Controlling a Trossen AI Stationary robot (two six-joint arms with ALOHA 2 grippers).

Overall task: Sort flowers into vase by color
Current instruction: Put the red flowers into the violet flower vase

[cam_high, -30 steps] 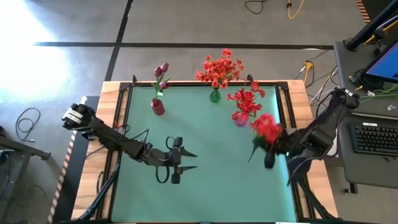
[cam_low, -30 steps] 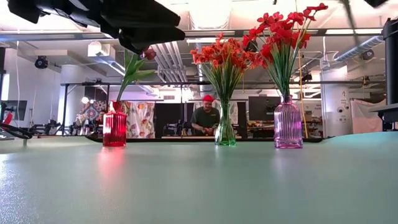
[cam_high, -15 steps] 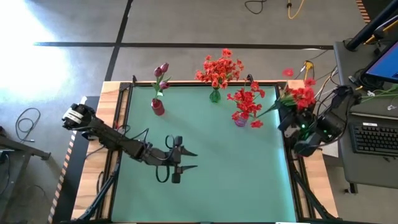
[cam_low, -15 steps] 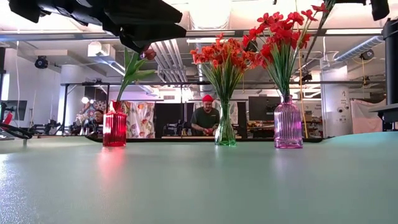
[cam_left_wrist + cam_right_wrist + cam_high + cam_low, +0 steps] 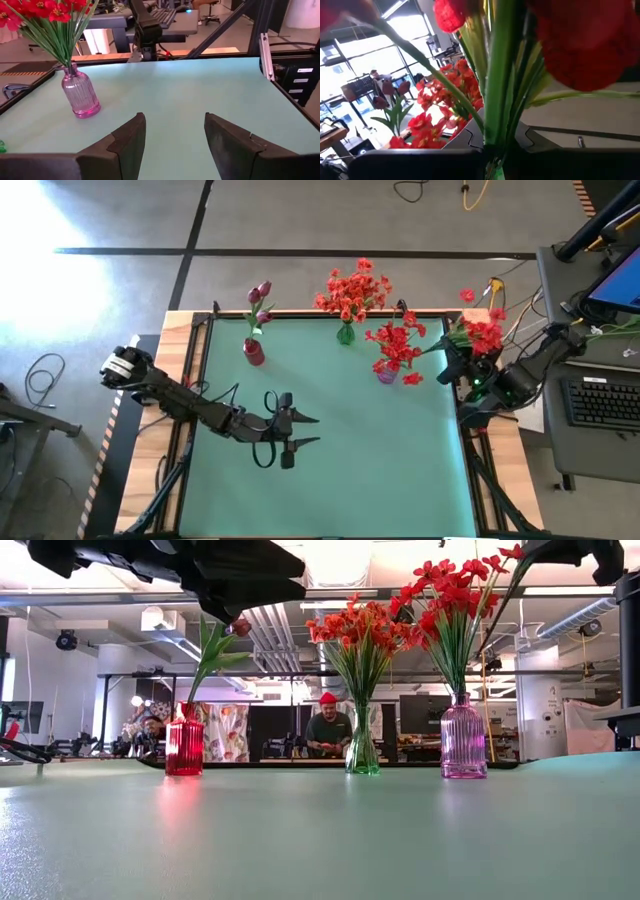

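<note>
Fingers of the left gripper hang spread and empty over the table, shifted slightly rightward. Right gripper clenches a red stem, now raised beside the purple vase; the wrist view shows its stalk pinched.

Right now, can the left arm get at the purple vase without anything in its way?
Probably yes. The left gripper hangs open over mid-table, and only bare green mat lies between it and the purple vase. The right gripper, holding a red flower bunch, sits close beside that vase, though.
</note>
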